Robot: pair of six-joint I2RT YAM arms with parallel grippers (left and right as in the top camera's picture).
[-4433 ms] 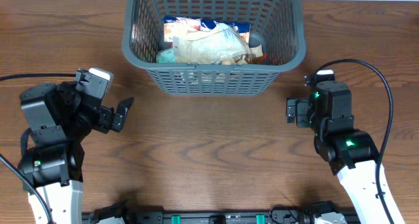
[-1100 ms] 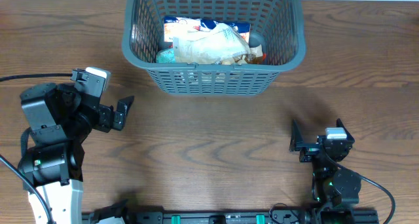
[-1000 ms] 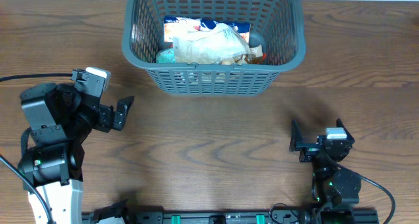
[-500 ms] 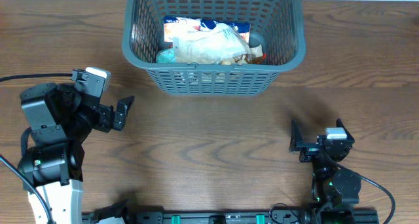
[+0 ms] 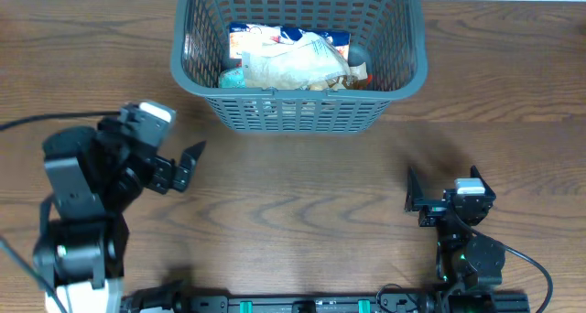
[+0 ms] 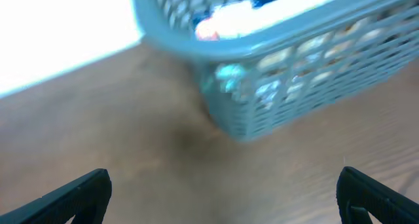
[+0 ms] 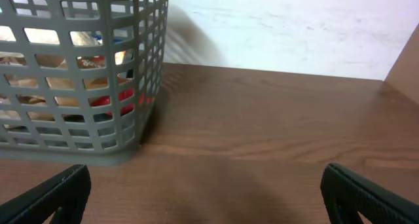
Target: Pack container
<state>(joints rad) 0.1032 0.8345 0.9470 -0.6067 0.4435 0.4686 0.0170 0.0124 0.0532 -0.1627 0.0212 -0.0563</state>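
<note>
The dark grey lattice container (image 5: 417,52) stands at the back middle of the table with several snack packets (image 5: 293,61) piled inside. It also shows blurred in the left wrist view (image 6: 314,73) and at the left of the right wrist view (image 7: 131,73). My left gripper (image 5: 183,165) is open and empty, in front of the container's left corner, over bare wood. My right gripper (image 5: 419,201) is open and empty, low at the front right, well short of the container. Both wrist views show wide-apart fingers (image 6: 72,194) (image 7: 46,194) with only table between them.
The brown wooden table (image 5: 302,185) lies between the arms and the container. A pale wall (image 7: 281,27) rises behind the table's far edge. Black cables (image 5: 540,121) trail by each arm.
My left arm has swung right and a little toward the front, its gripper now nearer the table's middle. The right arm, which had drawn back to the front earlier, has stayed still.
</note>
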